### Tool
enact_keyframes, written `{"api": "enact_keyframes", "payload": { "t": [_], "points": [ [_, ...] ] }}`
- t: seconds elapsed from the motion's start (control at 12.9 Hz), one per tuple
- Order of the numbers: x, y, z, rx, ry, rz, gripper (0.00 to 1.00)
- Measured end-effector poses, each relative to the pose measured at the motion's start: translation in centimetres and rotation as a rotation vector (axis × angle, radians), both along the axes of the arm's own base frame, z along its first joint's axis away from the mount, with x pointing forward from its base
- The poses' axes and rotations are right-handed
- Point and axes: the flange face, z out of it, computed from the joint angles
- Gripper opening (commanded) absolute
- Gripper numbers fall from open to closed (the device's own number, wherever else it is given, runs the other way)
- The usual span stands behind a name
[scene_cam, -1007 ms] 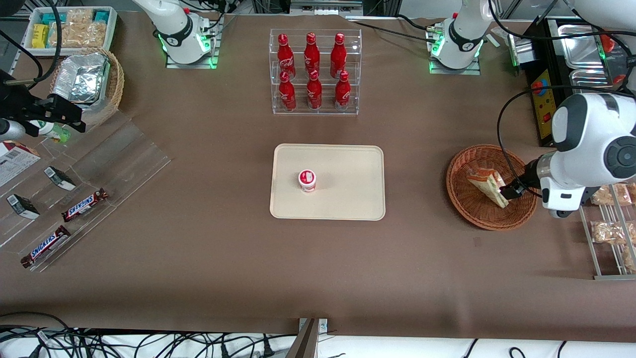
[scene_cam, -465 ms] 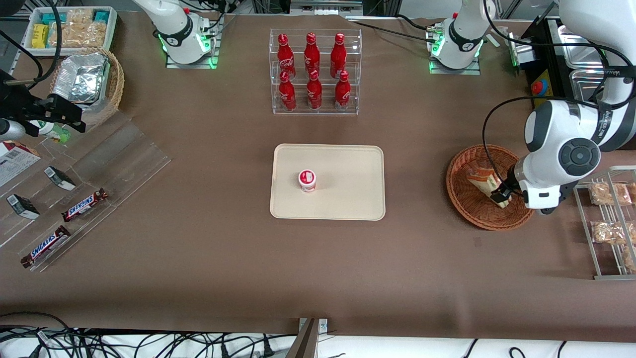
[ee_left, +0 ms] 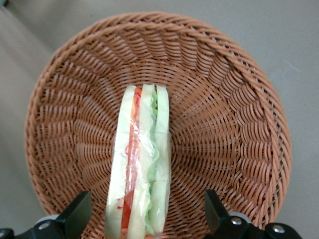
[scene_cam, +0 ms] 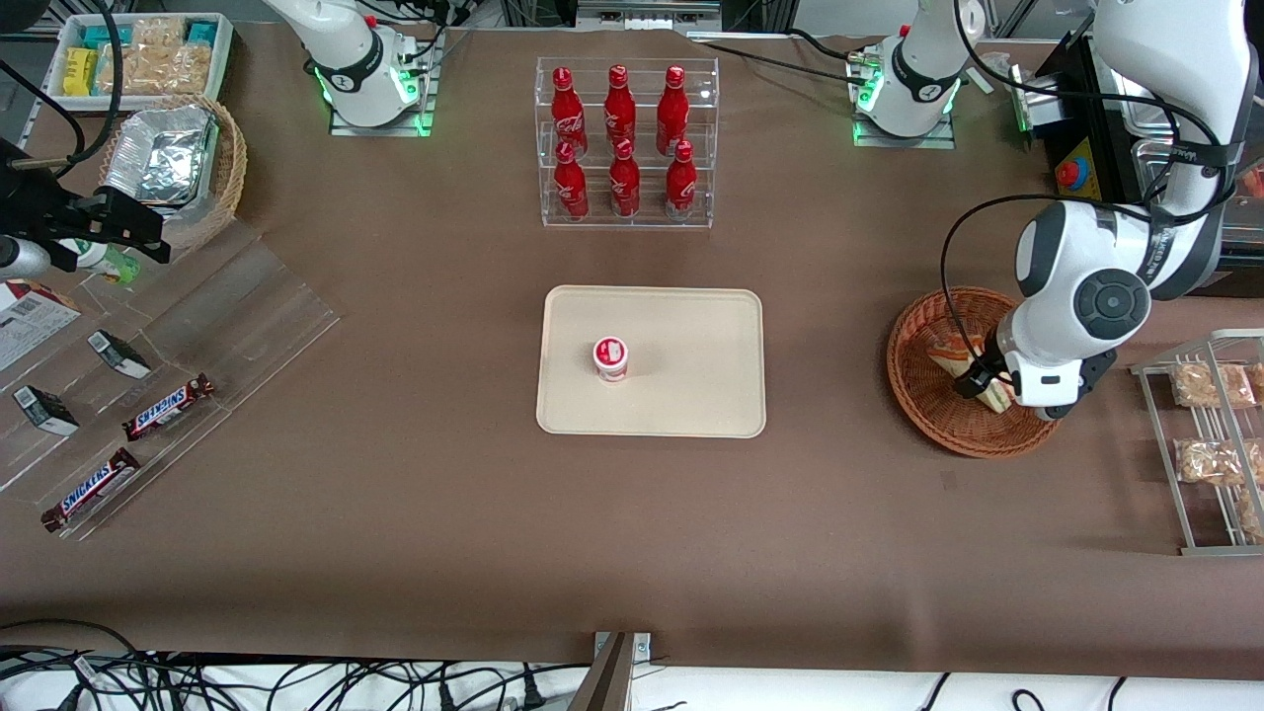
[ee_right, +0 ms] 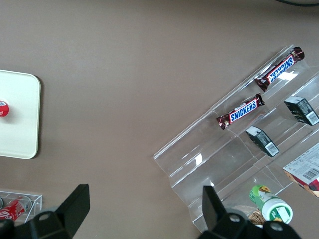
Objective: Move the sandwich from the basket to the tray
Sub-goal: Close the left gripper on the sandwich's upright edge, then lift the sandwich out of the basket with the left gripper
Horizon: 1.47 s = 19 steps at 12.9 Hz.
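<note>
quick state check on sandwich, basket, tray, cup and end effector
sandwich: wrapped, standing on edge in the basket, not gripped
basket: upright, holding only the sandwich
tray: flat on table, no sandwich on it
cup: upright on the tray, lid on
end effector: open, fingers above the sandwich

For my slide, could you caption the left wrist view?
Open gripper is above the sandwich in the basket.

Robot lab: bench-mounted arm bases point(scene_cam: 373, 74); cable tangle point(scene_cam: 296, 681); staged snack displays point(scene_cam: 128, 415)
</note>
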Motion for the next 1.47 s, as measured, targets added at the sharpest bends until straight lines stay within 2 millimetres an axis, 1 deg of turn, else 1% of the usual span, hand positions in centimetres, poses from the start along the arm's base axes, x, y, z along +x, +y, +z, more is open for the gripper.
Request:
{"api": "enact_keyframes", "payload": {
  "t": [0.23, 0.46, 0.62, 0.7, 0.77, 1.24, 1.47],
  "points": [
    [-0.7, 0.0, -1.0, 0.017, 0.004, -0.009, 1.00],
    [-1.0, 0.1, -1.3, 0.038, 0.007, -0.002, 0.99],
    [-1.0, 0.1, -1.4, 0.039, 0.008, 0.001, 0.64],
    [-1.0, 0.1, -1.4, 0.040, 0.007, 0.008, 0.50],
    [-1.0, 0.1, -1.4, 0.041, 0.006, 0.016, 0.41],
    [-1.1, -0.1, -1.4, 0.041, 0.005, 0.020, 0.41],
    [-0.4, -1.0, -0.5, 0.039, -0.006, 0.005, 0.41]
  ]
}}
